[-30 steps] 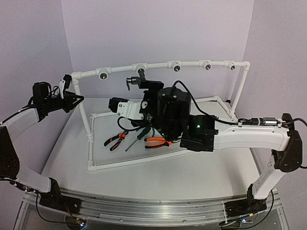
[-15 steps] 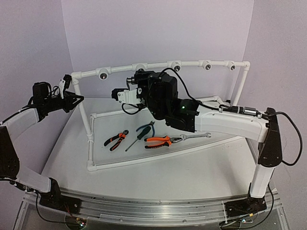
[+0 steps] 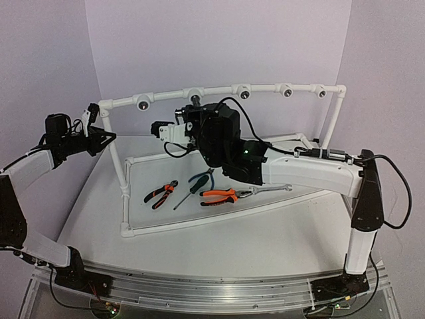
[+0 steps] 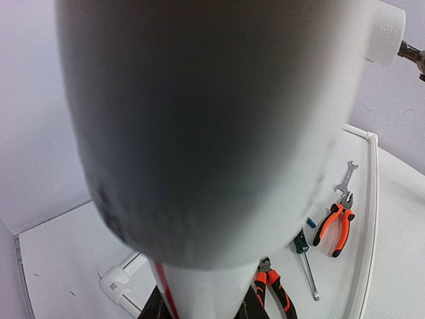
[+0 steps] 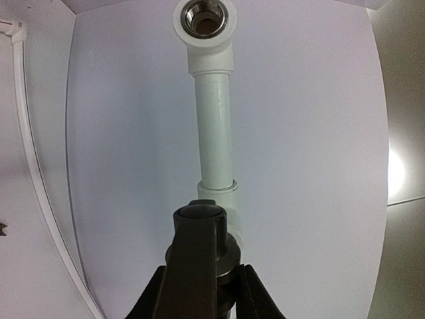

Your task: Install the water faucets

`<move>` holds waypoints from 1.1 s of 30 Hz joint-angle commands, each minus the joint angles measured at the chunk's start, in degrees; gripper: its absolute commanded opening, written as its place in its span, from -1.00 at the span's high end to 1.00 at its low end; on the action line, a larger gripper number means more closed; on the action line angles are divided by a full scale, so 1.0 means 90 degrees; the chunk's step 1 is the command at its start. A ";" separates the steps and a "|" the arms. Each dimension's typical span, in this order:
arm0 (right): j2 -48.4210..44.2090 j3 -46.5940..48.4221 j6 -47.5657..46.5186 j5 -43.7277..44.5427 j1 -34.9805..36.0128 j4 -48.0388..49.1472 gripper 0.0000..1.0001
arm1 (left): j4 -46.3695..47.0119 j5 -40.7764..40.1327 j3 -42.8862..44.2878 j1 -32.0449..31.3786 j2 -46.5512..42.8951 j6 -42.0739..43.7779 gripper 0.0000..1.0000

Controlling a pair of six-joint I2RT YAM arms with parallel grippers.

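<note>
top view: the right gripper (image 3: 192, 114) is up at the pipe rail (image 3: 265, 89) and holds the water faucet (image 3: 195, 102) right at the second tee fitting (image 3: 194, 93) from the left. the left gripper (image 3: 101, 138) is well apart, at the corner post (image 3: 114, 153), so the right arm is the nearer one by far.

left wrist view: the white post fills the frame. dark fingers (image 4: 158, 307) sit on either side of it and look clamped on. pliers (image 4: 335, 222) lie on the table beyond.

right wrist view: both fingers (image 5: 154, 296) are closed round the dark faucet. its long axis points straight ahead from the hand into the fitting, which it touches. another open socket (image 5: 204, 18) sits further along the pipe. the next move is probably a twist about that axis.
</note>
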 commanded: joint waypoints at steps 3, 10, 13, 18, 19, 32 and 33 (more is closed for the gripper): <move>0.0019 -0.0037 0.2012 0.0518 -0.0040 0.0815 0.96 | -0.0517 -0.0037 0.0251 -0.0215 0.0073 0.0147 1.00; -0.0394 -0.0436 0.6236 0.0734 -0.0042 0.0815 1.00 | -0.0542 -0.0013 0.0255 -0.0214 0.0053 0.0069 1.00; -0.0568 -0.0895 0.8577 0.0834 -0.0039 0.0817 1.00 | -0.0554 -0.0037 0.0207 -0.0210 0.0032 0.0011 1.00; -0.0837 -0.1569 1.1874 0.1083 -0.0039 0.0827 1.00 | -0.0883 -0.0159 0.0075 -0.0208 -0.0066 -0.0082 1.00; -0.0907 -0.1702 1.2517 0.1093 -0.0037 0.0827 1.00 | -0.0991 -0.0185 0.0027 -0.0207 -0.0110 -0.0099 1.00; -0.1278 -0.2606 1.7800 0.0559 -0.0029 0.0544 1.00 | -0.2072 -0.0965 -0.0353 -0.0210 -0.0438 -0.0913 1.00; -0.1245 -0.2643 1.8235 0.0490 -0.0031 0.0515 1.00 | -0.2088 -0.1044 -0.0354 -0.0210 -0.0437 -0.1018 1.00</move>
